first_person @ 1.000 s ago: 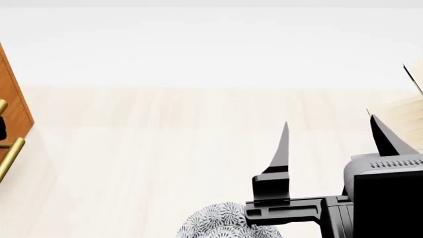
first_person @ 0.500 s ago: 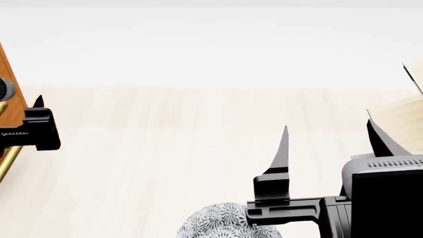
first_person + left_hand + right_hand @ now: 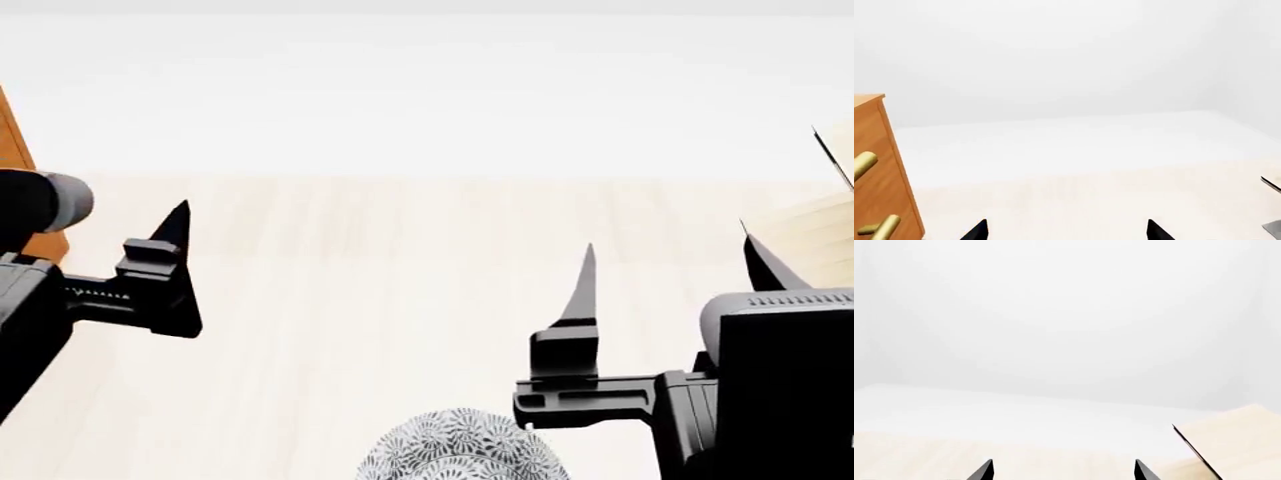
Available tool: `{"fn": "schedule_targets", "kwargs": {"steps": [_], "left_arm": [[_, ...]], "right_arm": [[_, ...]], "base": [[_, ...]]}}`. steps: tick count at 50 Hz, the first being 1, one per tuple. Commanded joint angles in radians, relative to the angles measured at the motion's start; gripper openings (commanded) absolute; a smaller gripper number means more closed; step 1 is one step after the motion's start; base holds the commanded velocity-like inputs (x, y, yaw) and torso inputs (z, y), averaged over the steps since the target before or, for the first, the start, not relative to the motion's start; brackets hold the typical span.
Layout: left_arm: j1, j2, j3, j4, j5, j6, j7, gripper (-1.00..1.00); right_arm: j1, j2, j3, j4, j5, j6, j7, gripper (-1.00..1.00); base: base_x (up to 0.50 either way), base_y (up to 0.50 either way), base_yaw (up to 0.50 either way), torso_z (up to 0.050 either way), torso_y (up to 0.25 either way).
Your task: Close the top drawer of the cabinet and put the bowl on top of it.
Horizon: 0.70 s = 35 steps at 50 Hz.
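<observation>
My left hand (image 3: 1064,231) spread open and empty beside the cabinet (image 3: 877,175), my right hand (image 3: 667,280) open, empty, to the right of the bowl (image 3: 461,450) at the table's (image 3: 374,290) near edge

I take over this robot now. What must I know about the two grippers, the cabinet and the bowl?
Left gripper: open, empty, near the cabinet.
Right gripper: open, empty, above the table to the right of the bowl.
Bowl: on the table at the head view's lower edge, not held.
Cabinet: at the far left; only its edge and two brass handles show, so the drawer's state cannot be told.
Left to do: check the drawer, then place the bowl on top.
</observation>
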Motion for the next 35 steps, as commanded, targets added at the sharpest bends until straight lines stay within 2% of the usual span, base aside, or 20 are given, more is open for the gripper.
{"fn": "schedule_targets", "kwargs": {"steps": [1, 6, 14, 30, 35], "left_arm": [[-0.18, 0.033, -0.069, -0.055, -0.213, -0.144, -0.058, 1.0], [-0.288, 0.044, -0.075, -0.169, -0.284, -0.193, -0.044, 1.0], [-0.333, 0.072, 0.015, -0.317, -0.264, -0.21, 0.059, 1.0], [-0.408, 0.113, 0.272, -0.48, -0.085, -0.15, 0.255, 1.0], [-0.416, 0.124, 0.297, -0.509, -0.071, -0.139, 0.274, 1.0]], "right_arm": [[-0.028, 0.007, -0.002, 0.026, -0.03, -0.037, -0.033, 1.0], [-0.035, 0.008, 0.005, 0.03, -0.031, -0.049, -0.037, 1.0], [-0.043, 0.006, -0.002, 0.052, -0.05, -0.066, -0.051, 1.0], [-0.052, -0.011, -0.032, 0.117, -0.103, -0.112, -0.086, 1.0], [-0.061, -0.009, -0.038, 0.117, -0.111, -0.117, -0.088, 1.0]], "base": [[0.0, 0.0, 0.0, 0.0, 0.0], [0.0, 0.0, 0.0, 0.0, 0.0], [0.0, 0.0, 0.0, 0.0, 0.0], [0.0, 0.0, 0.0, 0.0, 0.0], [0.0, 0.0, 0.0, 0.0, 0.0]]}}
